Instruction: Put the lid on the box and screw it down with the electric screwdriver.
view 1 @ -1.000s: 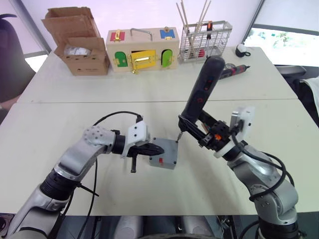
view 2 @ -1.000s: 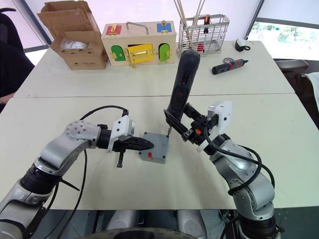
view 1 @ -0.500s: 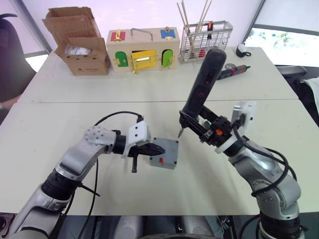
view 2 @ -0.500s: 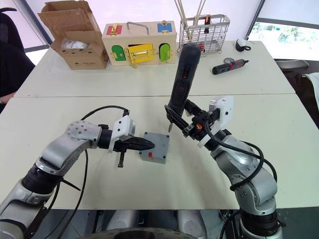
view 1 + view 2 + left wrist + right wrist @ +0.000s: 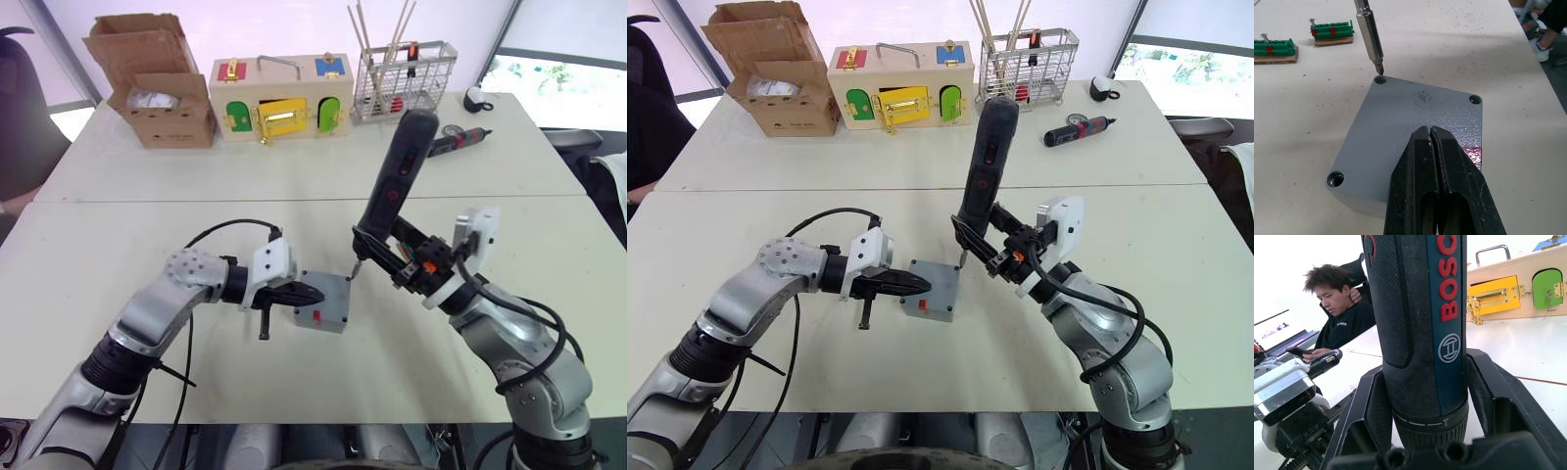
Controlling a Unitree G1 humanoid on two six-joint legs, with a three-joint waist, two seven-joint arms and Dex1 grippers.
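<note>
table: two pale tabletops (image 5: 118,245) butted together, seam running across between them; surface speckled with dark flecks in the left wrist view
back row: cardboard box (image 5: 155,83), wooden box with coloured doors (image 5: 278,98), wire basket (image 5: 404,80) holding sticks, small black-and-red screwdriver (image 5: 460,140)
near box: two green screw strips (image 5: 1332,32) on the table
room: seated person (image 5: 1337,308) beside the table
lid: lid (image 5: 1410,127) seated on box (image 5: 323,302), mid-table
left gripper: left gripper (image 5: 304,292) fingers together, tips resting on lid top
right gripper: right gripper (image 5: 985,250) clamped on electric screwdriver (image 5: 397,181), held near upright
bit: tip at the lid's far corner screw hole (image 5: 1380,79)
</note>
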